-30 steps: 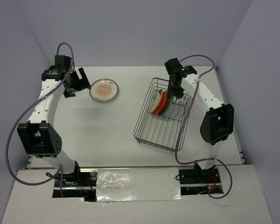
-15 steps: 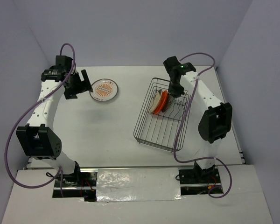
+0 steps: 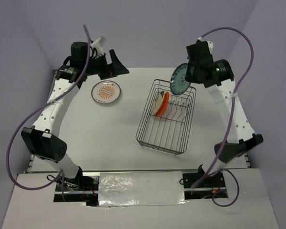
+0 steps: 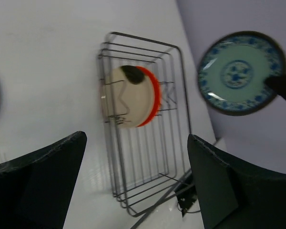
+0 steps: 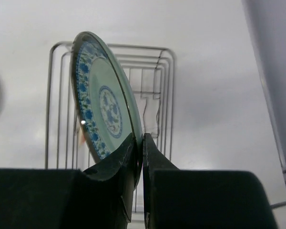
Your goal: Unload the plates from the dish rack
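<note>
My right gripper (image 3: 189, 72) is shut on the rim of a teal-green plate (image 3: 179, 79) with blue patterns and holds it on edge, high above the far end of the dish rack (image 3: 153, 137). The plate also shows in the right wrist view (image 5: 102, 102) and the left wrist view (image 4: 240, 72). A cream plate (image 3: 157, 104) and a solid orange plate (image 3: 165, 104) stand upright in the rack (image 4: 142, 181). A white plate with an orange pattern (image 3: 106, 91) lies flat on the table. My left gripper (image 3: 118, 64) is open and empty, raised high at the far left.
The wire rack's near half is empty. White walls close in the table on the left, the far side and the right. The right arm's purple cable (image 3: 238, 43) arcs high above the rack.
My right gripper has lifted the teal-green plate up out of the rack. My left arm has risen from beside the patterned plate and swung right.
</note>
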`<state>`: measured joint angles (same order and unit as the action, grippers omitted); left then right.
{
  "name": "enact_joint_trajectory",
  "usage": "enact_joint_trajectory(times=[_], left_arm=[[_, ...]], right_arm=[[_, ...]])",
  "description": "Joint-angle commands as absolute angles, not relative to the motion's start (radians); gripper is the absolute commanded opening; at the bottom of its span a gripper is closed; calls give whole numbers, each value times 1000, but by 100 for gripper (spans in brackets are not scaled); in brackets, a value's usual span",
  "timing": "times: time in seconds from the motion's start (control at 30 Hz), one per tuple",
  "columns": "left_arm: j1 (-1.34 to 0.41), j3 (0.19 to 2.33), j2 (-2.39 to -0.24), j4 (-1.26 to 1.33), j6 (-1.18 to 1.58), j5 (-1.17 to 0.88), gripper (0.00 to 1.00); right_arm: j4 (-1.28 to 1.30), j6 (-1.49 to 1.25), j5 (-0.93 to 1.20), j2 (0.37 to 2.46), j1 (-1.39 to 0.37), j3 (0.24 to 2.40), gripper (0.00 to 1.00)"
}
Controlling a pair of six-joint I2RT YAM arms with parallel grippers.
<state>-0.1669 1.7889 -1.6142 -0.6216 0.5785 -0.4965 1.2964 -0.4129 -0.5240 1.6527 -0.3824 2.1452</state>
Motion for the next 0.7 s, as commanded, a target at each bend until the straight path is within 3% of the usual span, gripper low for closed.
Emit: enact_joint_trajectory(times=[0.0, 0.1, 0.2, 0.3, 0.33, 0.4, 0.43, 0.5, 0.53, 0.57, 0.6, 0.63, 0.67], left_arm=[[-274, 1821, -1638, -356, 650, -676, 99], [-311, 1867, -1693, -322, 663, -732, 99], [-330, 1881, -1712, -310, 666, -752, 100], [-336, 1865, -1712, -321, 654, -758, 93], [-336, 1861, -1713, -334, 644, -750, 81], [-336, 1861, -1718, -392, 608, -733, 72], [-336, 1853, -1718, -402, 601, -736, 56], [-336, 1842, -1712, -413, 585, -745, 14], [-334, 1844, -1710, -432, 572, -733, 0], [-333, 1851, -1709, -464, 559, -663, 0], [-321, 1856, -1707, -509, 531, -603, 0], [-307, 1849, -1706, -600, 525, -541, 0], [-289, 1838, -1710, -654, 525, -390, 0]], right_arm=[[1039, -307, -118, 1480, -400, 1939, 0], [707, -369, 259, 1335, -399, 1757, 0], [567, -460, 400, 1319, -400, 1664, 0], [517, -509, 455, 1338, -399, 1661, 0], [502, -526, 462, 1338, -397, 1658, 0], [470, -541, 453, 1338, -399, 1652, 0], [460, -554, 453, 1342, -399, 1648, 0], [465, -563, 431, 1354, -399, 1651, 0], [475, -568, 410, 1361, -400, 1651, 16], [533, -571, 375, 1371, -399, 1652, 36], [579, -575, 321, 1380, -397, 1658, 64], [644, -587, 173, 1387, -393, 1678, 98], [711, -601, 85, 1409, -388, 1693, 100]])
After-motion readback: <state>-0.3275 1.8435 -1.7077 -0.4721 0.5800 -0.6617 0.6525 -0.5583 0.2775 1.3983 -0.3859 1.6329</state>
